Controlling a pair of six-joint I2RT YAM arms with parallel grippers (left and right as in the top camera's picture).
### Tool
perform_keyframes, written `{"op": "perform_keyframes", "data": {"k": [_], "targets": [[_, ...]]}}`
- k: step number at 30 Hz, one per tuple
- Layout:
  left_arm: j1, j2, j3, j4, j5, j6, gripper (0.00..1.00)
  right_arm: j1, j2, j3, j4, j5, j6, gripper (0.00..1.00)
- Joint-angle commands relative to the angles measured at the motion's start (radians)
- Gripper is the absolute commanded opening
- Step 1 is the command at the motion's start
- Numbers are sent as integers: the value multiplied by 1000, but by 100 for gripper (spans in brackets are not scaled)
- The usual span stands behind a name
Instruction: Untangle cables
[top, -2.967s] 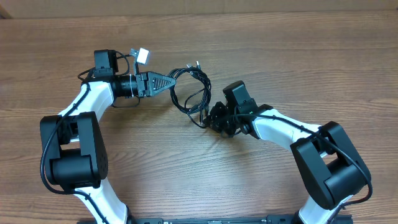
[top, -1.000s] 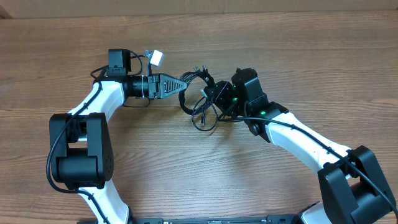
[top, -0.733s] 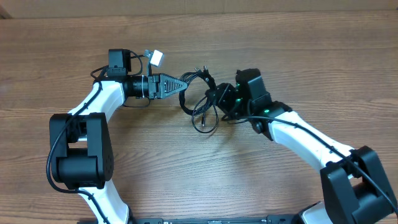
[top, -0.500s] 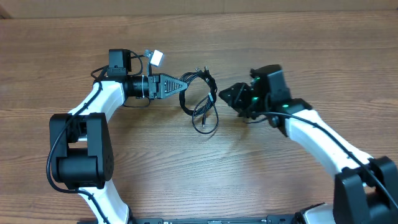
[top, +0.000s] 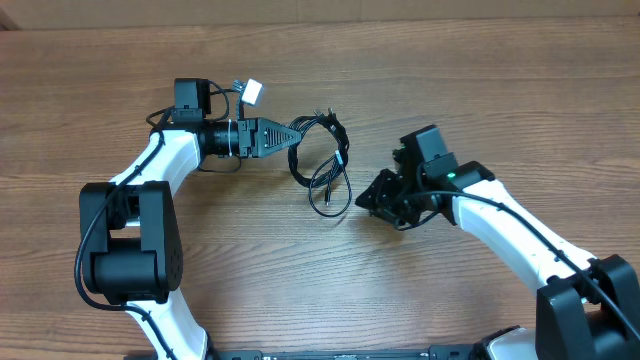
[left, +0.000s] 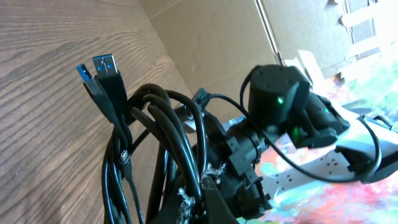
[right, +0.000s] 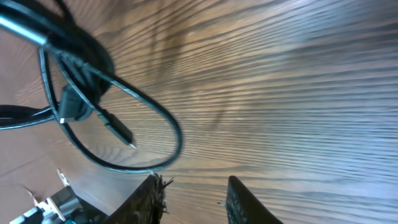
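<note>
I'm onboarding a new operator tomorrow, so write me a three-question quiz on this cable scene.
1. True or false: the right gripper is holding the cables.
2. Which gripper clamps the cables? A) the left gripper B) the right gripper C) neither
3. Fill in: the two USB plugs in the left wrist view have ____ inserts.
Key: 1 false, it is open and apart from them; 2 A; 3 blue.

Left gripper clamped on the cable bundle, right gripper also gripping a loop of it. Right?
Half right. The left gripper is clamped on the cables, but the right gripper grips nothing. The overhead view shows it apart from the loop, and its wrist view shows nothing between its fingers.
</note>
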Motion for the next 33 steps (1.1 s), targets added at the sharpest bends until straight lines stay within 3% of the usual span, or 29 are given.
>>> {"op": "perform_keyframes", "data": {"k": [1,14,25,33], "targets": [[-8,5,-4,9,19,-57,4,38,-12,-5,13,92,128,27],[-8,5,-4,9,20,-57,4,117,-11,-23,72,222,158,25],[-8,5,-4,9,20,-57,4,138,-11,-151,305,266,157,29],[-8,5,-4,9,20,-57,4,139,-11,-165,361,254,157,29]]}}
